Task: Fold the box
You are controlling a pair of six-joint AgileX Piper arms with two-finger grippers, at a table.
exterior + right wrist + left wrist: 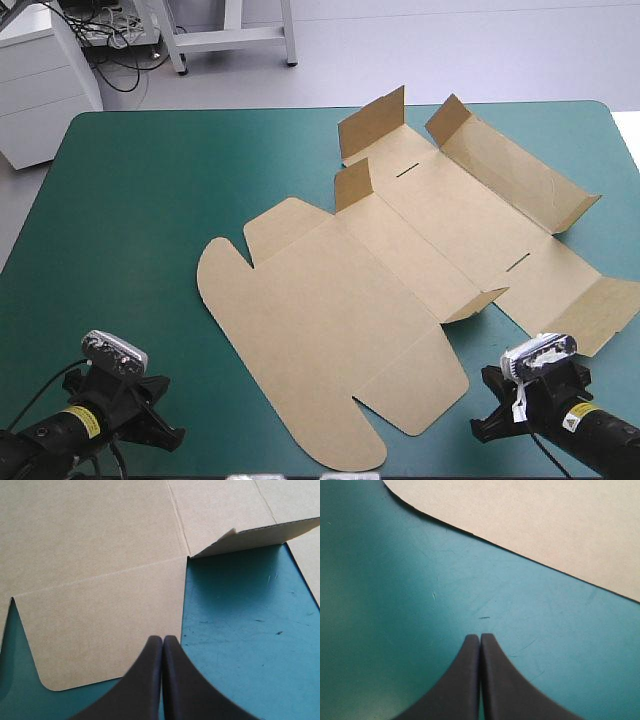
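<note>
The brown box (pixel 400 260) lies as a cut sheet across the middle of the teal-green table, mostly flat, with a few small flaps at its far end and one near flap (pixel 475 305) raised. My left gripper (pixel 150 415) rests shut near the table's front left corner, apart from the sheet. In the left wrist view the left gripper (pixel 480 637) points at bare cover, the box's rounded edge (pixel 520 525) ahead. My right gripper (pixel 488 415) is shut at the front right. In the right wrist view the right gripper (pixel 162 639) sits over a side flap's edge (pixel 110 630), empty.
The bare teal-green cover (pixel 130 200) spreads wide on the table's left half. A white cabinet (pixel 40 80) and metal frame legs (pixel 230 40) stand beyond the far edge. A narrow strip of cover runs between the box and the table's front edge.
</note>
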